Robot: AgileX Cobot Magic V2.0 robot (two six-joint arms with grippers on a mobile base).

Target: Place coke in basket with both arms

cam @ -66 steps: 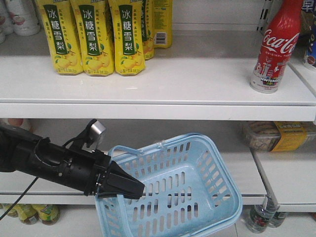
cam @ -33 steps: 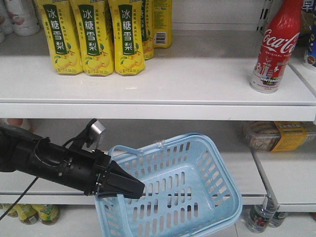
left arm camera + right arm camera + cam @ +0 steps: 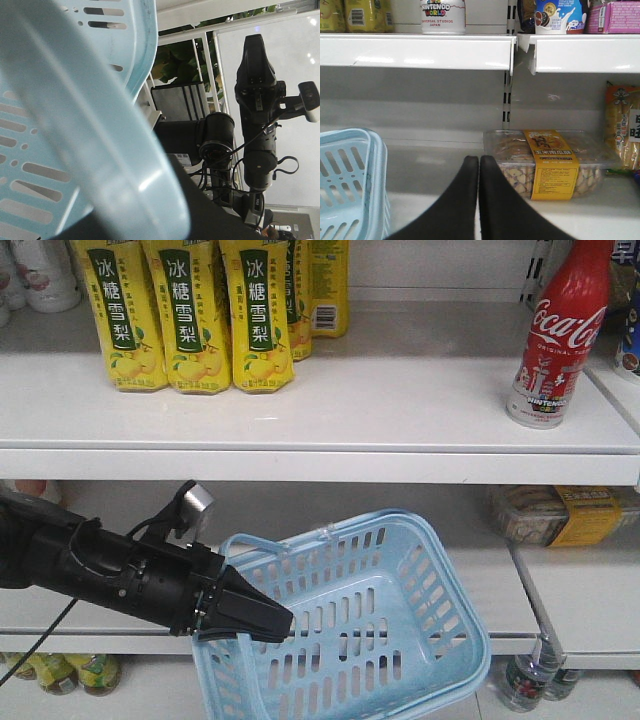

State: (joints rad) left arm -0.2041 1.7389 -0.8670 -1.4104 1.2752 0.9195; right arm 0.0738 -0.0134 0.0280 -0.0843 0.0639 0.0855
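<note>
The coke [image 3: 553, 340], red with white script and a pale base, stands upright on the upper shelf at the right. Only its pale base [image 3: 443, 15] shows in the right wrist view. The light blue basket [image 3: 462, 592] hangs tilted below that shelf, and nothing shows inside it. My left gripper [image 3: 268, 624] is shut on the basket's near rim [image 3: 125, 165], which fills the left wrist view. My right gripper [image 3: 479, 161] is shut on nothing and points at the lower shelf, to the right of the basket [image 3: 350, 175]. The right arm [image 3: 255, 100] stands apart from the basket.
Yellow pear-drink cartons [image 3: 190, 315] line the upper shelf at the left. A clear biscuit box with a yellow label [image 3: 547, 162] lies on the lower shelf just ahead of my right gripper. A shelf upright [image 3: 508, 85] divides the bays. Bottles [image 3: 525, 680] stand near the floor.
</note>
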